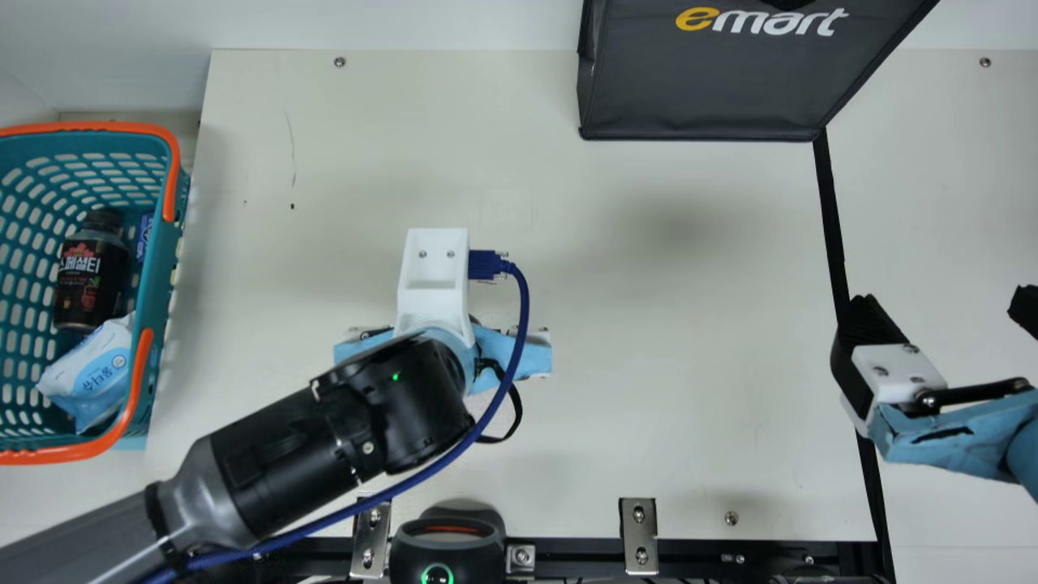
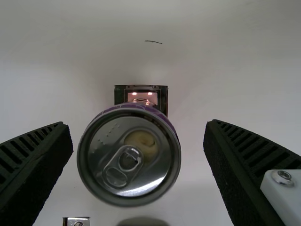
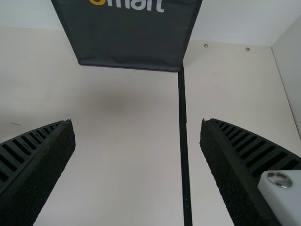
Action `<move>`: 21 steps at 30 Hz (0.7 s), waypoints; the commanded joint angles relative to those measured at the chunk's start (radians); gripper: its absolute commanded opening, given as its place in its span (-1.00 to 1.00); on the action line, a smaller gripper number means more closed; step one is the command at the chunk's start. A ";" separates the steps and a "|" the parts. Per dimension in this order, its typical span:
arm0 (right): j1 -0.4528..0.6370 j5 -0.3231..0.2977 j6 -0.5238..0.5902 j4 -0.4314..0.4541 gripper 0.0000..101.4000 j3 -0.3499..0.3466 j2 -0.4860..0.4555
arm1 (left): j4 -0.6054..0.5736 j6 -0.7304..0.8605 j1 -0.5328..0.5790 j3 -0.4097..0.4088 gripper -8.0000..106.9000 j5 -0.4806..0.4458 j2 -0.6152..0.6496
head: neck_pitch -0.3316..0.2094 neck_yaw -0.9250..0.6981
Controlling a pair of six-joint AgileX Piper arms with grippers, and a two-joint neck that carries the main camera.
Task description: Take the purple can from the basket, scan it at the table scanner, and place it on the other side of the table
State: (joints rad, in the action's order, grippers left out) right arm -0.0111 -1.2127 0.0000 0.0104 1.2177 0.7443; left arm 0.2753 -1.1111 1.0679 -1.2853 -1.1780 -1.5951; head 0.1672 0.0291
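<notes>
At the left we note the basket [image 1: 165, 251], holding a dark bottle [image 1: 85, 284] and a blue-and-white pack [image 1: 93, 375]. Next, over the table [image 1: 689, 365], we find the left gripper [image 1: 515, 358] released, the purple can [image 2: 128, 157] between its spread fingers, lid toward the wrist camera, gaps showing on both sides. At the right we record the right gripper [image 1: 945, 307], also released, near the black strip [image 1: 830, 211].

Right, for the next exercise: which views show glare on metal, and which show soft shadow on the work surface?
Left wrist view: a bright streak of glare on the silver lid of the purple can, just inside its rim; main view: a soft-edged shadow on the cream table, right of centre; right wrist view: similar soft shading near the dark grey fabric bag.
</notes>
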 commanded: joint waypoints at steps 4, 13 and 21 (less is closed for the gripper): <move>0.000 0.000 0.000 0.000 0.87 0.000 0.000 | -0.018 0.025 -0.017 0.004 0.36 0.014 -0.009 | -0.029 -0.002; 0.000 0.000 0.000 0.000 0.87 0.000 0.000 | -0.038 0.083 -0.016 0.019 -0.69 0.032 0.007 | -0.029 -0.002; 0.000 0.000 0.000 0.000 0.87 0.000 0.000 | -0.077 0.282 -0.011 0.054 -1.00 0.039 0.071 | -0.029 -0.002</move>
State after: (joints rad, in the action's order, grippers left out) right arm -0.0111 -1.2127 0.0000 0.0104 1.2177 0.7443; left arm 0.2021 -0.8990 1.0595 -1.2346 -1.1393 -1.5314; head 0.1672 0.0291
